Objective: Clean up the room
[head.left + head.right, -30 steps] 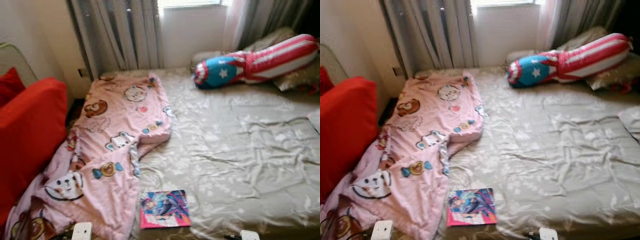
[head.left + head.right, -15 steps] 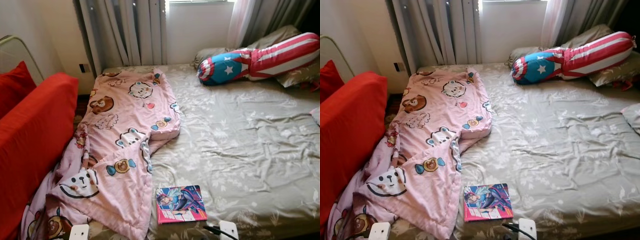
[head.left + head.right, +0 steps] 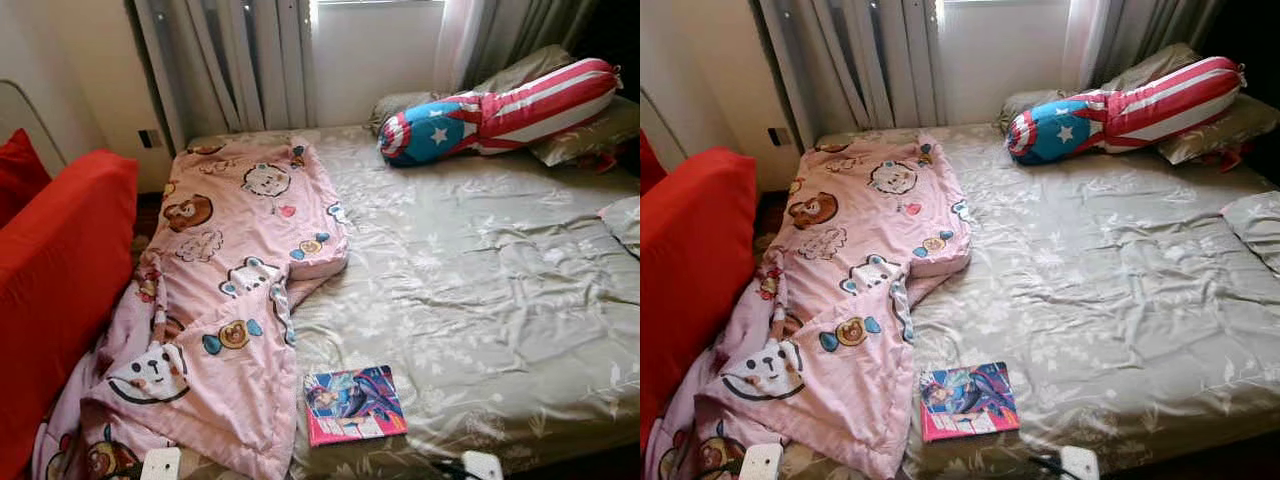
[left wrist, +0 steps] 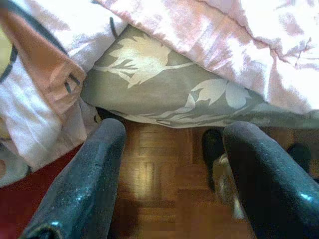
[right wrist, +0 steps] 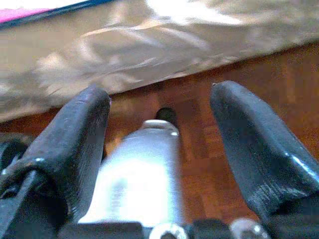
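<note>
The book [image 3: 355, 405] lies flat near the foot edge of the bed [image 3: 500, 300], just beside the rumpled pink blanket [image 3: 230, 300]. Both the left gripper [image 4: 169, 184] and right gripper [image 5: 159, 149] hang low, fingers spread, holding nothing. Best approached squarely (it lies flat, so probably awkward to pinch). No containers are visible

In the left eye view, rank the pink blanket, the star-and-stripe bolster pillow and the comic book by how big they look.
1. pink blanket, by far the largest, running down the bed's left side.
2. bolster pillow, at the bed's far end, so likely bigger than it appears.
3. comic book, smallest, though nearest the camera.
</note>
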Controlling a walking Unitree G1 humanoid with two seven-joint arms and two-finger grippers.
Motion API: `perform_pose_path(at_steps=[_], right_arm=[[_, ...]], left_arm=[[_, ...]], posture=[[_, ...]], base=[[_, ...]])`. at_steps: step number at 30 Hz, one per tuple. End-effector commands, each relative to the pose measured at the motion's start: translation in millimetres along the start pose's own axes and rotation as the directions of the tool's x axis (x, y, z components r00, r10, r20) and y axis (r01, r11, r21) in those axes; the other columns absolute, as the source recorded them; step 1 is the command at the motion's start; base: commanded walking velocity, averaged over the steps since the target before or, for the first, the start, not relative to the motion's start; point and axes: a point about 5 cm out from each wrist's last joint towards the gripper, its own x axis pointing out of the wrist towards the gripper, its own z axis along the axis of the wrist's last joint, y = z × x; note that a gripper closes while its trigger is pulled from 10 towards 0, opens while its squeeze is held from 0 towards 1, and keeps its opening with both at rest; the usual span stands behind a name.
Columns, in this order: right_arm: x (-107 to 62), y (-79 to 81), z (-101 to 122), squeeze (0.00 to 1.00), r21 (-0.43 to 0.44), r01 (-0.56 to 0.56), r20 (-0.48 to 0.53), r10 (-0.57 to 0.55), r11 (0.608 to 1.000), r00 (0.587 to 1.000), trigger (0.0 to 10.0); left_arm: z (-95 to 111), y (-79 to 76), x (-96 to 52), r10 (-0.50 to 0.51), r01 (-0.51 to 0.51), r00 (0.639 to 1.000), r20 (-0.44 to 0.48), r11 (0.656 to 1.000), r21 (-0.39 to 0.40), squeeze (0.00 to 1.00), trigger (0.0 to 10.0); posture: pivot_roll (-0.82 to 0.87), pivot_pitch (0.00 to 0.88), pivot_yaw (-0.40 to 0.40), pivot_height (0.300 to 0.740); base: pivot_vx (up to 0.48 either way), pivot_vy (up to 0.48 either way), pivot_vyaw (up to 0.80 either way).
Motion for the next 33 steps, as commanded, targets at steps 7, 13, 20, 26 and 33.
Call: perform_pose_path(at_steps=[7,13,20,26,33], right_arm=[[1.3,1.7,5,0.00,0.015,0.012,0.015,-0.013,1.000,1.000,10.0],[0.8,-4.5,11,0.00,0.030,0.020,0.064,-0.022,0.999,0.998,10.0],[1.9,-5.1,41,0.00,0.058,0.011,0.226,-0.024,0.998,0.974,10.0],[-1.7,2.8,91,0.00,0.025,-0.029,0.467,0.014,0.999,0.884,10.0],[-17.6,4.3,125,0.00,-0.027,-0.052,0.660,0.056,0.998,0.749,10.0]], left_arm=[[-5,-0.1,-1.3,-0.021,0.021,1.000,-0.012,1.000,0.008,0.00,10.0],[4,-14.2,2.1,-0.058,0.058,0.998,0.020,0.998,0.002,0.00,10.0],[21,-32.1,5.1,-0.108,0.109,0.988,0.107,0.994,-0.001,0.00,10.0],[64,-40.2,7.7,-0.157,0.170,0.942,0.298,0.985,-0.019,0.00,10.0],[91,-34.7,-0.3,-0.166,0.190,0.854,0.492,0.982,0.001,0.00,10.0]], posture=[[-0.05,0.000,0.009,0.740],[-0.05,0.000,0.001,0.740],[-0.05,0.000,-0.001,0.740],[-0.07,0.000,-0.009,0.740],[-0.05,0.000,-0.028,0.740]], base=[[0.000,0.000,0.33],[0.000,0.000,0.00],[0.000,0.000,0.00],[0.000,0.000,0.00],[0.000,0.000,0.00]])
